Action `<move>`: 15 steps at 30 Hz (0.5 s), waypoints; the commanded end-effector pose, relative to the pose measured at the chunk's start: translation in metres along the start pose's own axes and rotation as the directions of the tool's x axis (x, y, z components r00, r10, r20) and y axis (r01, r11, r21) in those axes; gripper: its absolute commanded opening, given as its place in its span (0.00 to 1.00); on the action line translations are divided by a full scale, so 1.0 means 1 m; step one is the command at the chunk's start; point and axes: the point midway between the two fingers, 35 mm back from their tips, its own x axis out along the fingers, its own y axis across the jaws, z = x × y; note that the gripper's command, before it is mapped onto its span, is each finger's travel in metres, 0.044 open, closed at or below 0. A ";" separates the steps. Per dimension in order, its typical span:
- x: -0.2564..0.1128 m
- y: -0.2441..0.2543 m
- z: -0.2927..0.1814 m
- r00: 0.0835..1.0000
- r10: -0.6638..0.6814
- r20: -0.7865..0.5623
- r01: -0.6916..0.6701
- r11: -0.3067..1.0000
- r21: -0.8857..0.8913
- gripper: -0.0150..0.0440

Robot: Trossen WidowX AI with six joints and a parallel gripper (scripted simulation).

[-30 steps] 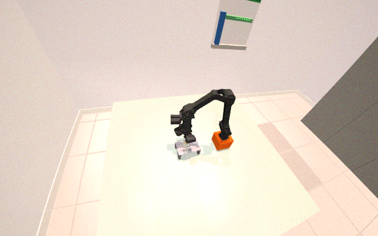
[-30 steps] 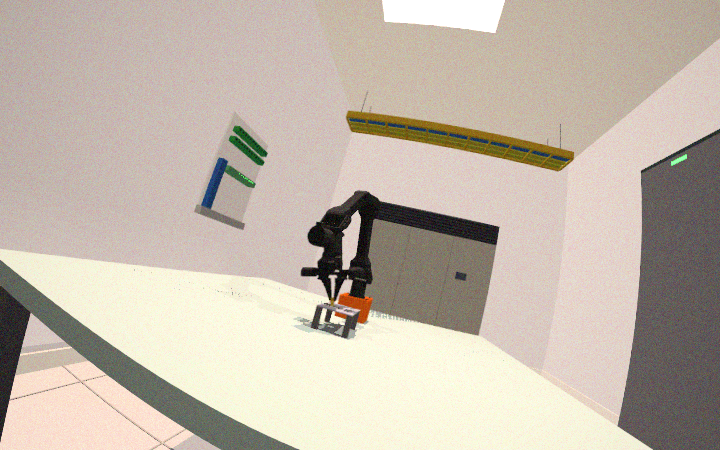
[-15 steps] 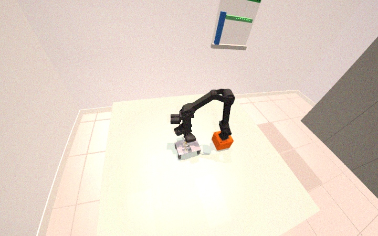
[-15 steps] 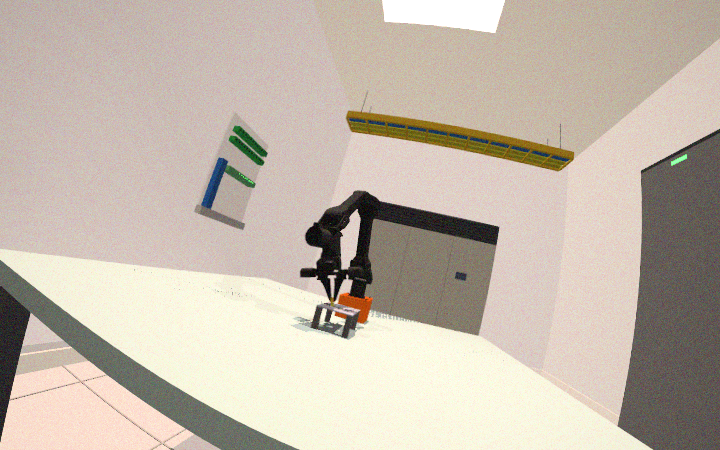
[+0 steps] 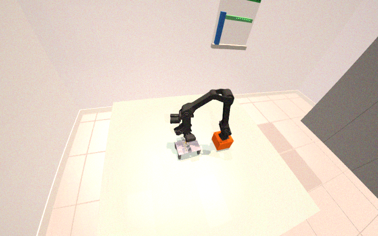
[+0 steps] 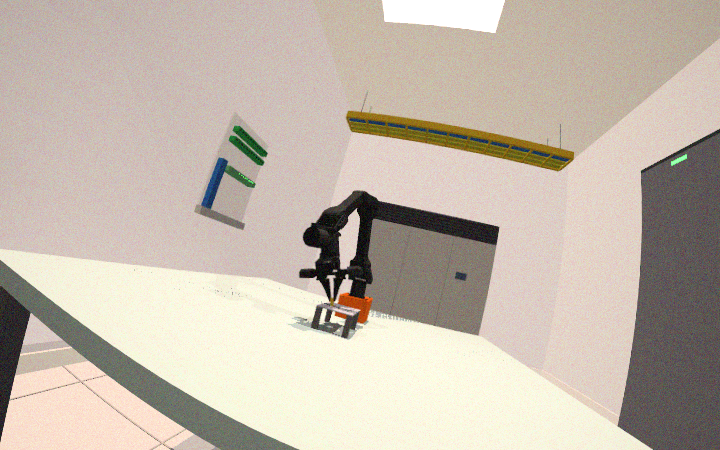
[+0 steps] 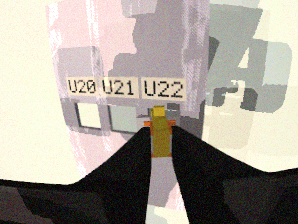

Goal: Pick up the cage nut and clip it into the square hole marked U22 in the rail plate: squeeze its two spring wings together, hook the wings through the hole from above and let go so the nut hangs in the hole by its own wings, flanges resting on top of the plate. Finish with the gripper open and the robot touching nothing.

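1. Cage nut [image 5: 185, 144] [image 6: 332, 303] [image 7: 161, 135]: clasped by the gripper [image 5: 186, 142] [image 6: 332, 301] [image 7: 160, 133], over the rail plate [image 5: 182, 150] [image 6: 347, 309] [image 7: 100, 55] at U22.
2. Top view: nut tiny, only a thin yellowish fleck below the wrist; shape and ends too small to read. Plate is on the table [image 5: 156, 178] [image 6: 265, 344], left of the orange base block [image 5: 222, 145] [image 6: 366, 309]. Hole labels not legible here.
3. Exterior view: nut again a small yellow spot between the fingertips, at the plate's top face. Plate stands on dark legs [image 6: 346, 326]; block is behind it, partly covered. Contact between nut and plate: can't tell.
4. Wrist view: clearest one. U22 hole [image 7: 172, 114] mostly covered by the nut; its near edge is hidden. U20 hole [image 7: 89, 115] and U21 hole [image 7: 123, 118] show to the left. Nut's underside and seating out of sight. Nut looks mustard yellow, narrow, brighter at the far end, orange bits poking out left and right. Long visible side runs near to far, far end toward the U22 label [image 7: 163, 88]. Jaws are clenched on it, one dark finger each side.
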 end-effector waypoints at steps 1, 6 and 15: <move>0.000 0.000 0.001 1.000 0.014 0.002 -0.014 1.000 -0.003 0.30; 0.000 0.000 0.001 1.000 0.022 0.002 -0.022 1.000 -0.003 0.30; 0.000 -0.001 0.001 0.999 0.039 0.002 -0.039 0.999 -0.003 0.30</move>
